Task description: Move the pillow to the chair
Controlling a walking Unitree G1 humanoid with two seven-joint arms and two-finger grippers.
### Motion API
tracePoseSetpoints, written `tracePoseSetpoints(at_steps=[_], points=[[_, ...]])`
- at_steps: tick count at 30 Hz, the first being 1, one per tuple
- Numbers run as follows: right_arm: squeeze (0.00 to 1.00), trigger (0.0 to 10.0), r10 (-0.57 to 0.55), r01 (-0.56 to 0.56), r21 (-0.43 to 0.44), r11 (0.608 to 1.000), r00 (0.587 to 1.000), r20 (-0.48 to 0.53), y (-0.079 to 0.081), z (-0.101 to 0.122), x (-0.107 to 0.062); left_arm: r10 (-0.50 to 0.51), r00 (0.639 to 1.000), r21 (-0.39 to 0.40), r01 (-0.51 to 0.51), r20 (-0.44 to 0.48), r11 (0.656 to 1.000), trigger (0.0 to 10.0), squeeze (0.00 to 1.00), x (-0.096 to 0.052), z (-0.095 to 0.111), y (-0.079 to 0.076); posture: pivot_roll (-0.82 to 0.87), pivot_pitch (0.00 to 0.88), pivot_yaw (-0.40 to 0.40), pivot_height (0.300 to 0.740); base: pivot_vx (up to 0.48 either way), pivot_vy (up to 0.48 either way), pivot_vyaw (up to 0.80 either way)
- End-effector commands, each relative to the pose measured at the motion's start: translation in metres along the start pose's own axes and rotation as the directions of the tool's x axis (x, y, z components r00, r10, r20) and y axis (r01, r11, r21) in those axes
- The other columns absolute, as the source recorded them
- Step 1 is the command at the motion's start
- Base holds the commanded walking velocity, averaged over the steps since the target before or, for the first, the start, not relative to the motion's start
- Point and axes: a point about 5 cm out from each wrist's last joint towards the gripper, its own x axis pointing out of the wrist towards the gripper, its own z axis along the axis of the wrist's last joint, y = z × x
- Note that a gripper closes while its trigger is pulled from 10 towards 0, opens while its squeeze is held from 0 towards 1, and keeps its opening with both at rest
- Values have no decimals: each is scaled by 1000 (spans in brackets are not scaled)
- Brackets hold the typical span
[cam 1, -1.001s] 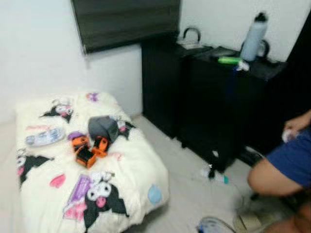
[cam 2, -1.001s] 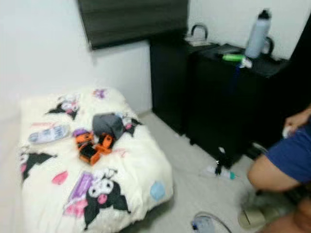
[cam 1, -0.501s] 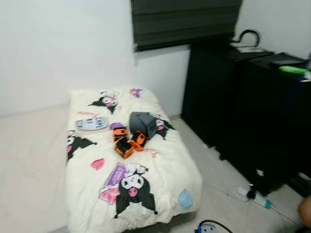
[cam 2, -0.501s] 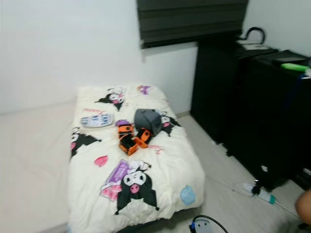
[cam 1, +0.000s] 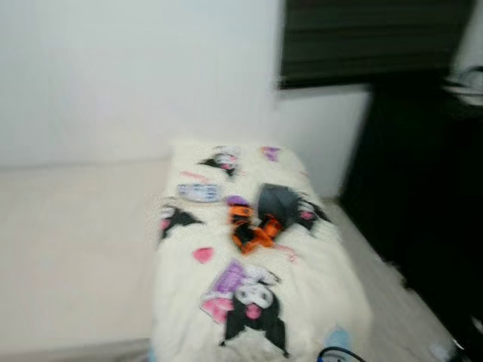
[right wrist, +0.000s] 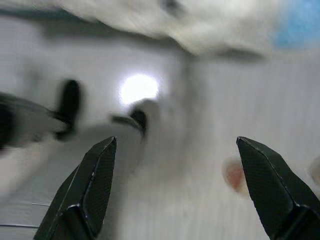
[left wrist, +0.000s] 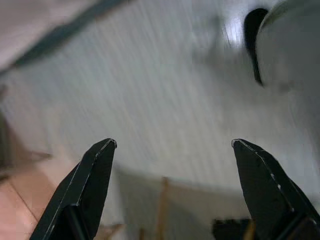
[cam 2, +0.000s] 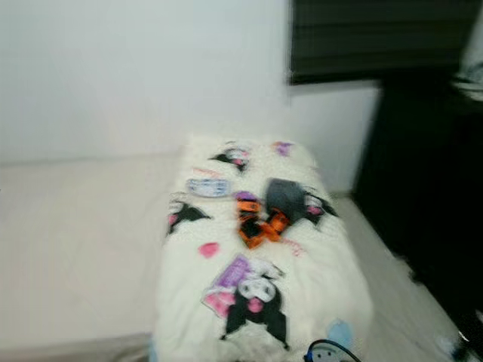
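The head views are blurred by motion. A cream bedcover [cam 1: 302, 286] printed with black cartoon figures lies ahead on a low bed. On it rest an orange-and-black object [cam 1: 253, 234], a grey item [cam 1: 278, 202] and a small blue-and-white item [cam 1: 199, 192]. I cannot tell which thing is the pillow. My left gripper [left wrist: 172, 145] hangs open over pale floor. My right gripper [right wrist: 175, 142] is open too, above the floor beside an edge of the cream bedding [right wrist: 165, 25]. Nothing is between either pair of fingers.
A plain cream mattress [cam 1: 75, 241] lies to the left of the printed cover, against the white wall. Tall black cabinets [cam 1: 423, 188] stand at the right under a dark blind [cam 1: 370, 38]. A narrow strip of floor runs between bed and cabinets. A black cable [cam 1: 339, 353] loops at the bed's foot.
The camera has swung to the left: the person, the bottle and most of the cabinets have left the picture, and the plain mattress has come in. The picture is more blurred.
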Motion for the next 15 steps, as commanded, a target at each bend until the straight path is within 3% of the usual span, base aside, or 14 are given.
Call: tracePoseSetpoints(at_steps=[1, 10, 15], points=[[0, 10000, -6, 6, 0, 1000, 1000, -25, -1, -8, -1, -5, 1000, -12, 5, 18, 1000, 10000, 0, 0, 6, -3, -139, 0, -21, 740, 0, 0, 800], [0, 10000, -28, 27, -7, 1000, 999, -16, -2, -7, -1, 26, 996, -145, -13, 89, 989, 10000, 0, 0, 19, 1, -137, 0, -20, 740, 0, 0, 800], [0, 10000, -26, 26, -6, 1000, 1000, -14, -2, -7, -1, 28, 995, -157, -12, 99, 987, 10000, 0, 1, 23, 4, -136, 0, -19, 740, 0, 0, 800]])
